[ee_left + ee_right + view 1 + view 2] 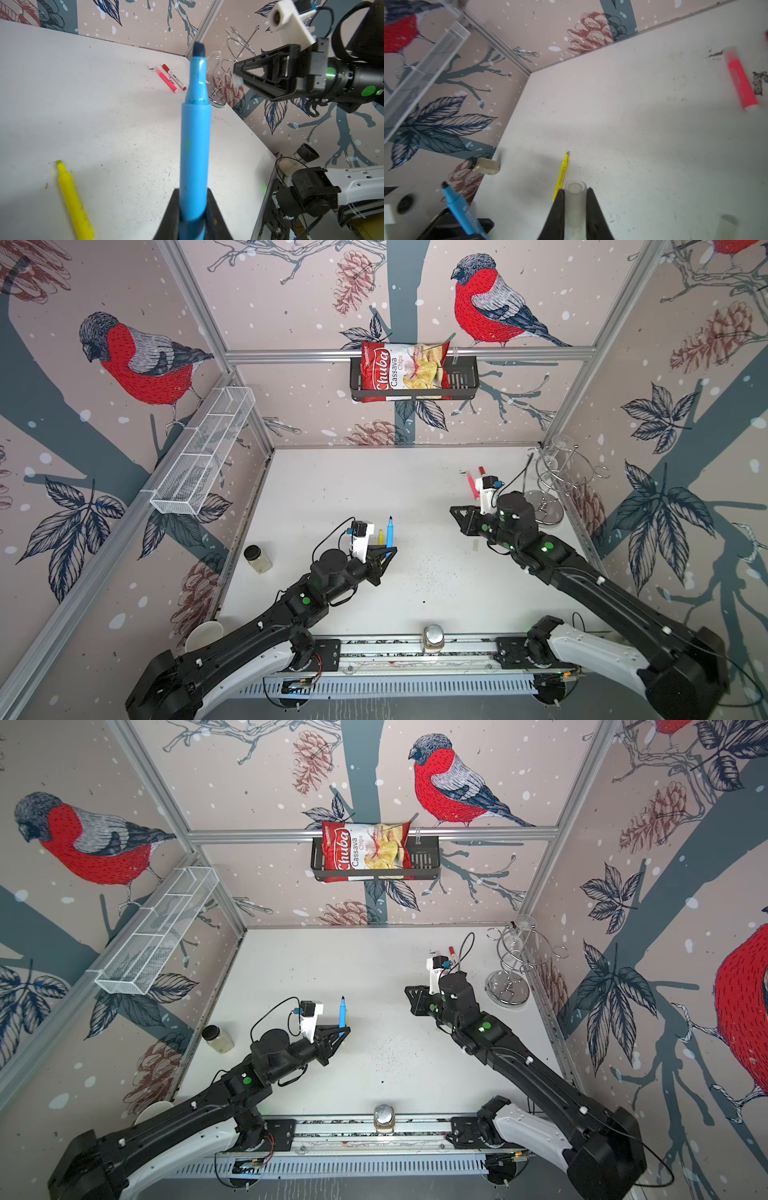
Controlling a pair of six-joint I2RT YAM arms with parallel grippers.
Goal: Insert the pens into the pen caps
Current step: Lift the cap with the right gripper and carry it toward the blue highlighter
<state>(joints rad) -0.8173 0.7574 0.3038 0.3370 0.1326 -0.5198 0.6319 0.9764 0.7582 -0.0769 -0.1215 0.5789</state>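
Observation:
My left gripper (pixel 390 552) (pixel 193 192) is shut on the blue pen (pixel 390 532) (pixel 195 133), held above the table at middle left with its dark tip uncapped and pointing away. My right gripper (pixel 454 511) (pixel 575 190) is shut on a translucent pen cap (pixel 575 200) (pixel 238 80), its open mouth facing outward. The two grippers are well apart. The yellow pen (pixel 380 535) (pixel 72 199) lies uncapped just left of the blue one. The pink-red pen (pixel 471 485) (pixel 740 81) and the white pen (pixel 175 77) lie at the back right. Another translucent cap (pixel 475 546) rests on the table near my right arm.
A wire glass rack (pixel 548 485) stands in the back right corner. One jar (pixel 257 559) sits at the left table edge, another jar (pixel 433 638) at the front rail. A white cup (pixel 203 635) is at front left. A mesh shelf (pixel 203 452) hangs on the left wall.

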